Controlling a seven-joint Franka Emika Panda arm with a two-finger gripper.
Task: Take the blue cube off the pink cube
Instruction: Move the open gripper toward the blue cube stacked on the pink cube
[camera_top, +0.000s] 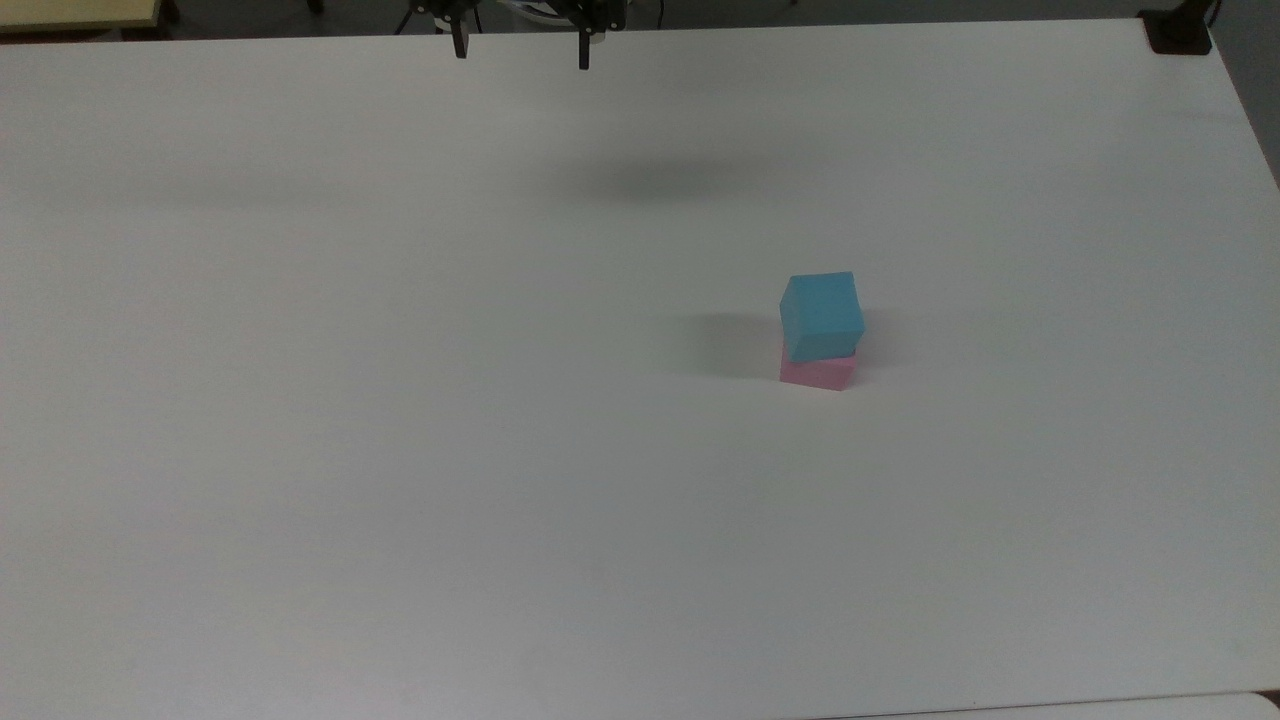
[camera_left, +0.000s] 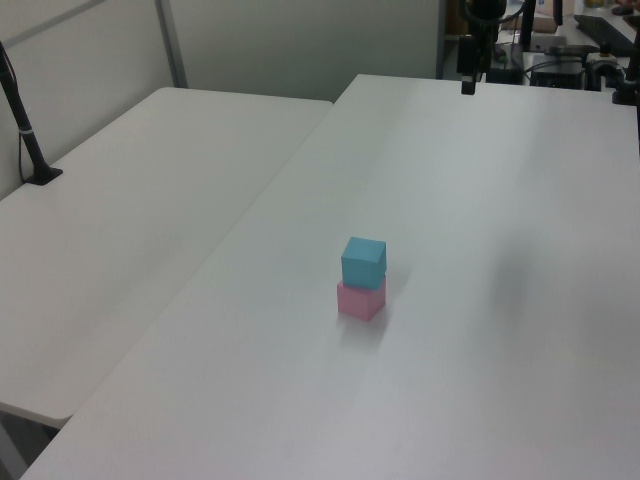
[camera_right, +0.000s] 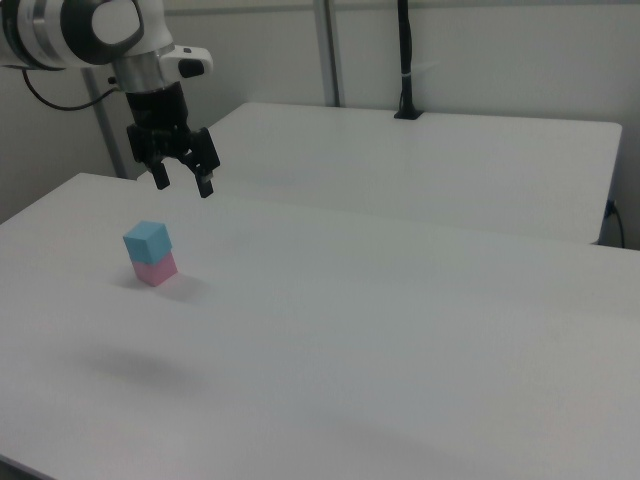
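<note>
When we count, we find two cubes: one blue cube (camera_top: 822, 315) sitting on one pink cube (camera_top: 818, 373), slightly twisted against it, on the white bench (camera_top: 400, 450). The stack stands right of the middle in the top view, well clear of every bench edge. One end effector (camera_right: 182, 180) hangs in the air with its two fingers spread apart and nothing between them; in the top view it sits at the far edge, well apart from the stack. Its soft shadow (camera_top: 660, 180) lies on the bench. A second white table (camera_left: 130, 220) stands beside the bench, and a black pole (camera_right: 405, 60) rises from that table's far side near a pale wall.
</note>
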